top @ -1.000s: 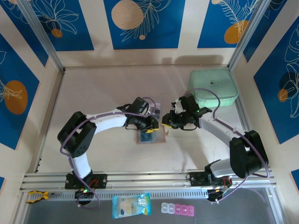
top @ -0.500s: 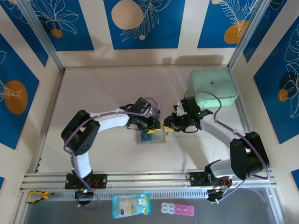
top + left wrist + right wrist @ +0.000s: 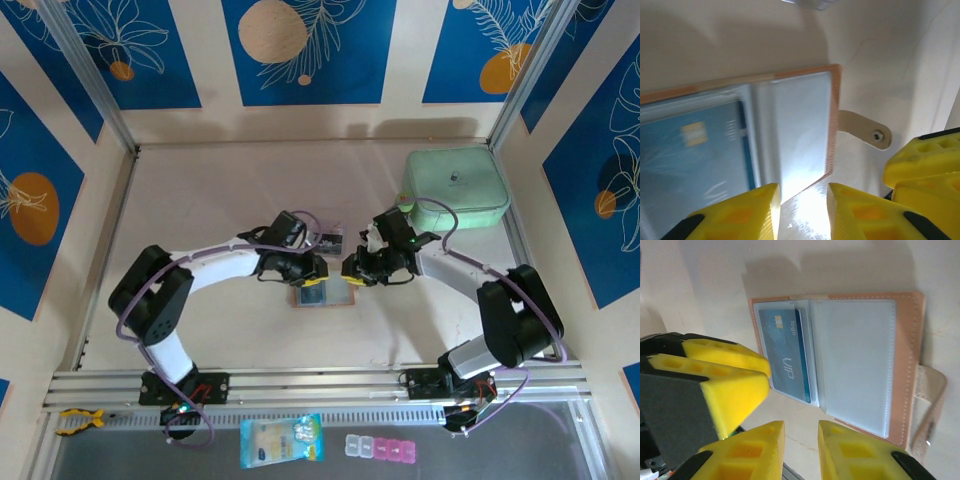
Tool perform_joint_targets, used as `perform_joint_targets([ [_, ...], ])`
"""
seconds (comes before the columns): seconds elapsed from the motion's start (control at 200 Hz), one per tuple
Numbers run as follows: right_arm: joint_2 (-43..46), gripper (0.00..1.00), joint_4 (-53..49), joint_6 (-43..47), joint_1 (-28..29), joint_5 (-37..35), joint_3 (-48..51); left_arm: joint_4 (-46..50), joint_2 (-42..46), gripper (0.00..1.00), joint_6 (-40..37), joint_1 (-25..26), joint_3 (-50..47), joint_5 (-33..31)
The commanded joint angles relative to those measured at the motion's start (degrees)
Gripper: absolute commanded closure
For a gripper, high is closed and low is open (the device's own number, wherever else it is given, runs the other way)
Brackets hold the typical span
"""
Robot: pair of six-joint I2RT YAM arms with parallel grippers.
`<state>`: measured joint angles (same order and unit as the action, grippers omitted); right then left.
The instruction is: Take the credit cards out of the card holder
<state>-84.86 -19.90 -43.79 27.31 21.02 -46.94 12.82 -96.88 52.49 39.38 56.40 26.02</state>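
The blue card [image 3: 787, 357] sits tucked in a clear pocket of the card holder [image 3: 907, 360], which lies open and flat on the table. The likely trouble is that the card is thin and deep in its sleeve. Fingers could slip off it, or pinch the sleeve and drag the whole card holder along unless something pins it. The left gripper [image 3: 801, 202] hovers at the card holder's corner, its jaws a narrow gap apart and empty. The right gripper [image 3: 801, 434] stands just off the edge nearest the card, jaws likewise slightly parted, holding nothing. A green case [image 3: 457, 187] lies well away from the card holder.
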Motion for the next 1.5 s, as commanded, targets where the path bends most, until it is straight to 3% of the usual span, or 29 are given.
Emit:
perform_joint_targets([
  [0.0,-2.23,0.76,1.03,-0.59,1.52,1.47,-2.66,0.17,3.29,0.72,0.30,-2.07,-3.27,-1.51],
  [0.27,-7.85,0.78,1.88,-0.67,4.51,1.53,-5.85,-0.31,5.72,0.79,0.34,-5.31,-8.87,-1.86],
  [0.695,-12.49,0.78,3.37,-1.09,6.96,2.10,-7.86,-1.14,2.54,0.94,-0.66,-5.80,-10.00,-1.07],
  [1.496,-17.35,0.79,2.94,0.62,8.20,-0.10,-9.58,1.85,1.02,0.96,-1.94,-6.33,-9.74,-1.76],
])
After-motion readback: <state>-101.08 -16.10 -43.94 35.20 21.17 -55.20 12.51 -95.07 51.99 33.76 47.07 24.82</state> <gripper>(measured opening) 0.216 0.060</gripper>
